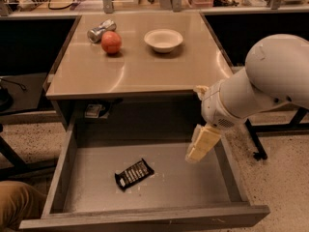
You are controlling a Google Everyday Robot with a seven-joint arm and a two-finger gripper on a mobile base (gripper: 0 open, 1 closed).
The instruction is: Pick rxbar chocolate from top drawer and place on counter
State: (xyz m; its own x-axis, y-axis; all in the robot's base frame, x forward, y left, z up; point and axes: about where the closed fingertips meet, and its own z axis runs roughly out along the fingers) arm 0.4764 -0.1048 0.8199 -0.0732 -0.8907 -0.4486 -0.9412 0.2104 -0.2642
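A: Big stuff first?
B: Tan desk (145,76) with a glossy top. Under it the top drawer (193,182) is pulled right out, grey scuffed floor. White robot arm (260,81) comes in from the right, over the drawer's right side.
A: Gripper?
B: Gripper (194,154) points down over the drawer's right half, above the floor, well apart from the bar. Open or closed, can't tell from this angle. Nothing seen in it.
A: On the desk?
B: White bowl (163,39) at back middle. Red apple (111,42) to its left. Silver can (101,30) on its side just behind the apple, touching or nearly.
A: Target?
B: Chocolate bar (133,173), black wrapper, white print. Flat on the drawer floor, left of centre, toward the front, turned diagonally. Touches no wall.
A: How will it handle?
B: My guess: light, thin, a bit bendy, wrapper slick and crinkly. Not fragile, but a hard squeeze would dent it. It lies flat, so there's little height to catch.
A: Where to take hold?
B: Across the narrow width, at mid-length, with the gripper turned to match the diagonal and coming straight down close to the floor. Grabbing a crimped end risks it slipping or swinging.
A: Stage?
B: Reaching. Pick not yet made.
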